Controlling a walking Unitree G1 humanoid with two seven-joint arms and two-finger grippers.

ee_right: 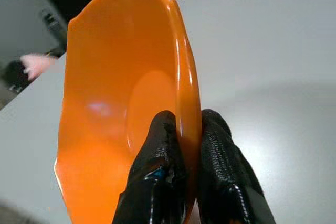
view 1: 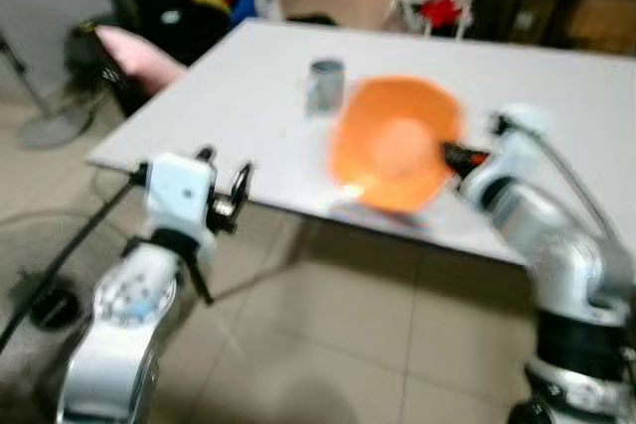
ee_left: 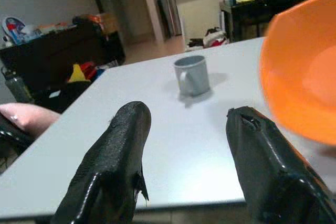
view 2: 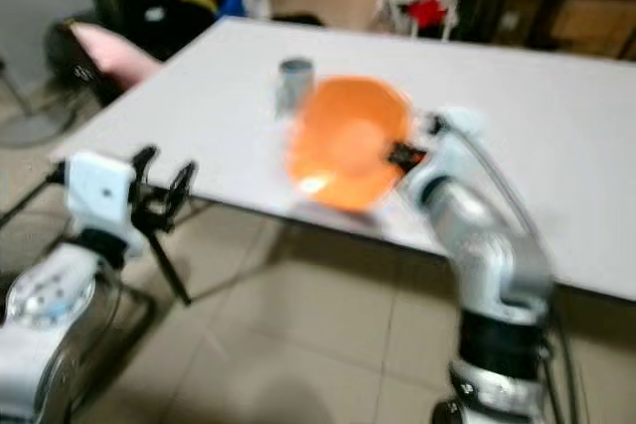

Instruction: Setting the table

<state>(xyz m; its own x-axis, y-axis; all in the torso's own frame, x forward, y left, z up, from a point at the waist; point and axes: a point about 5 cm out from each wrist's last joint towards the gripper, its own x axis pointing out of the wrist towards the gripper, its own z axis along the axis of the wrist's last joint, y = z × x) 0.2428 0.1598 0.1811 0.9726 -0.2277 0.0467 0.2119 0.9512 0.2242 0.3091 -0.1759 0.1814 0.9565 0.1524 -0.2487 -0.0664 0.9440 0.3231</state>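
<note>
— Over the near edge of the white bench (view 1: pixel 248 86), what's held?
— An orange bowl (view 1: pixel 395 143), tilted, its rim pinched in the closed jaws of the right gripper (ee_right: pixel 188 129).
— And beside it?
— A grey mug (ee_left: pixel 192 75) stands just behind the bowl, with bare benchtop all round.
— The left gripper (ee_left: pixel 189 150)?
— Jaws apart, empty, at the bench's near edge, over the tiled floor (view 1: pixel 328 345).

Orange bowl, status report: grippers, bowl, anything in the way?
Right gripper shut on orange bowl rim, bowl tilted over white table. Left gripper open, empty, at table's near edge. Grey mug upright just beyond bowl.
</note>
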